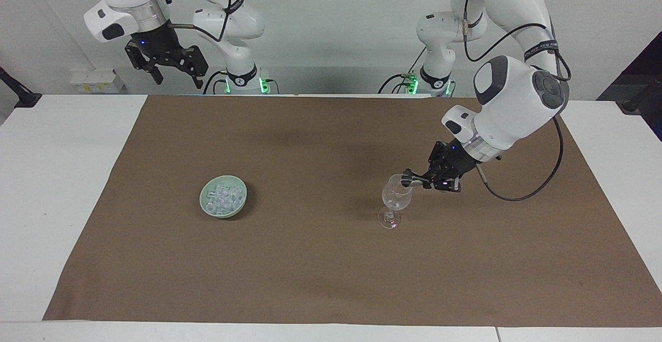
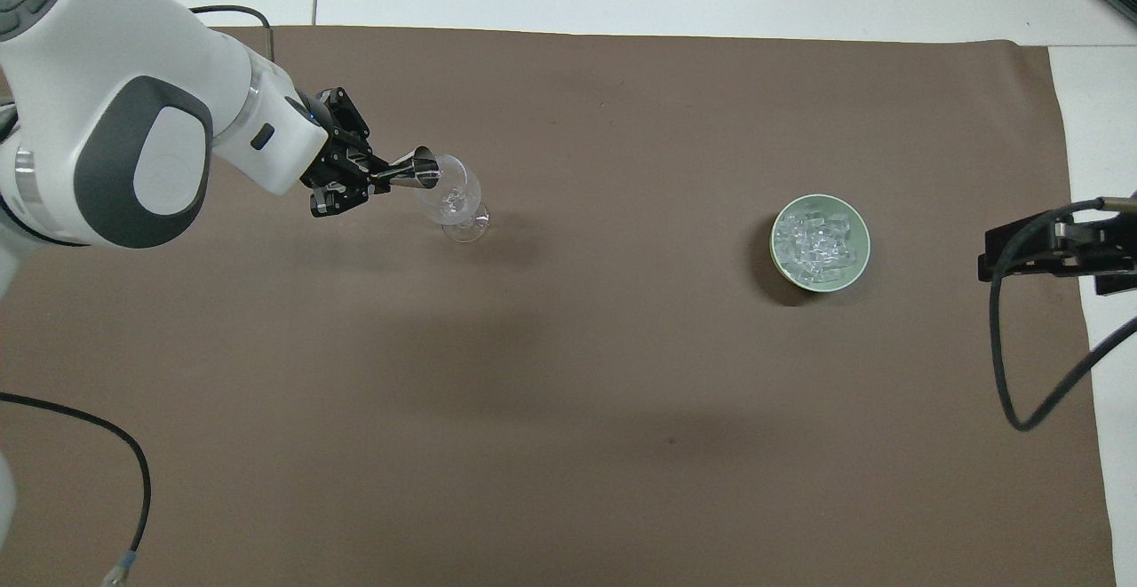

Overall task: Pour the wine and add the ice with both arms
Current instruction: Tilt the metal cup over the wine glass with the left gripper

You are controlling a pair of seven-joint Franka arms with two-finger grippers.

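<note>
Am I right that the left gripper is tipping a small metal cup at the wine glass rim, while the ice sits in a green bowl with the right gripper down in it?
Not quite. The left gripper does tip the metal cup at the wine glass rim, and the ice sits in the green bowl. But the facing view shows the right gripper raised near its base, open, waiting.

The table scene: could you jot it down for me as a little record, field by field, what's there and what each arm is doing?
left gripper: shut on a small metal cup, tipped at the glass's rim
glass: upright on the brown mat, toward the left arm's end
bowl: green, on the mat toward the right arm's end
ice: heaped in the bowl
right gripper: jaws open, empty, waiting up near its base
</note>
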